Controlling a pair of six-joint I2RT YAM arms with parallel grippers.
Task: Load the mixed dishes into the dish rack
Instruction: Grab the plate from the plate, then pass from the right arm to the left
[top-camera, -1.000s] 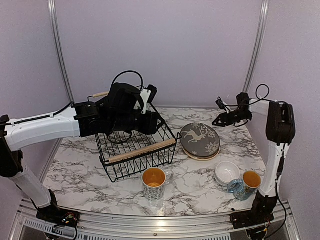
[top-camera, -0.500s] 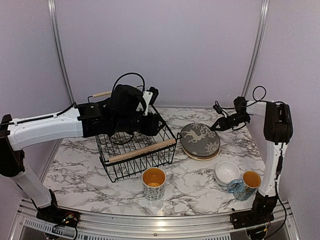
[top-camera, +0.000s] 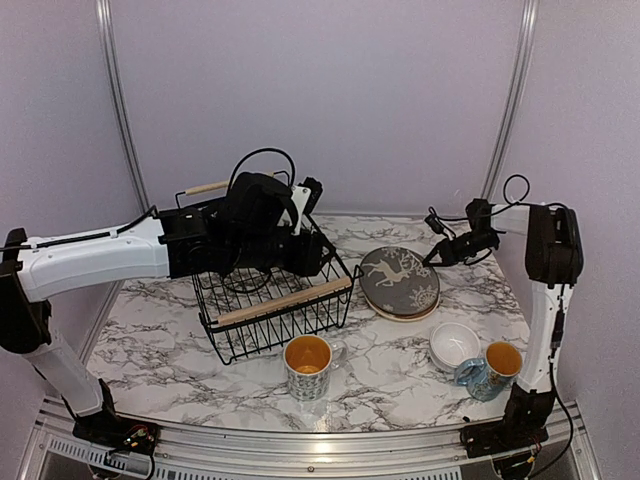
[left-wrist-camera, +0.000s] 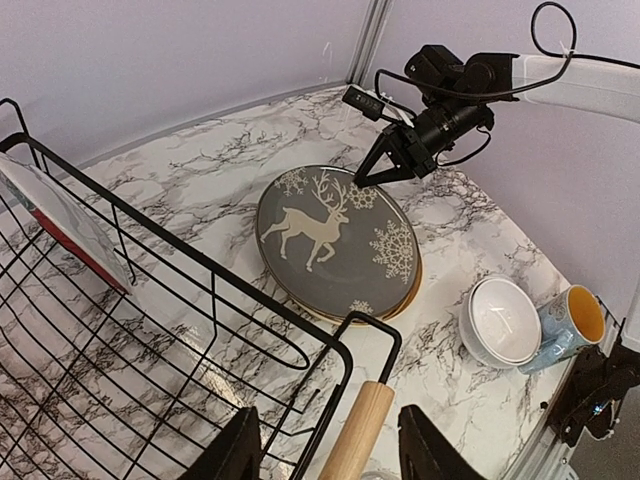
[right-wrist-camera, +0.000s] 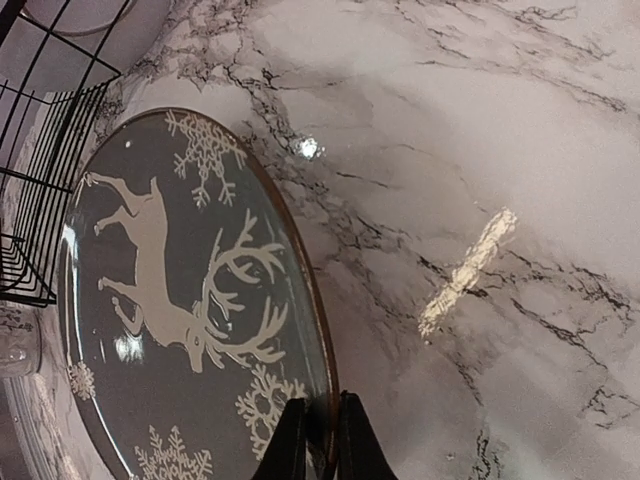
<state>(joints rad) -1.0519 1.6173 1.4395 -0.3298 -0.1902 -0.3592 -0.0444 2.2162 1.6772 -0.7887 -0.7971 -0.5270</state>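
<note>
Round dark grey reindeer plate (right-wrist-camera: 170, 300) is stacked on small tan plate (left-wrist-camera: 408, 288), just right of black wire dish rack (left-wrist-camera: 150, 380). Its rim is pinched by the narrow right end effector (right-wrist-camera: 320, 402). Judged stiff, glazed, slippery, breakable; a rim hold is favoured.

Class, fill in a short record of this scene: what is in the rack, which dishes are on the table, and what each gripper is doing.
In rack: red plate, leaning inside the dish rack
On table: reindeer plate atop tan plate; white bowls; mug beside them; mug in front of the rack
Left gripper: open, empty, over the rack
Right gripper: shut on the reindeer plate's far rim
</note>
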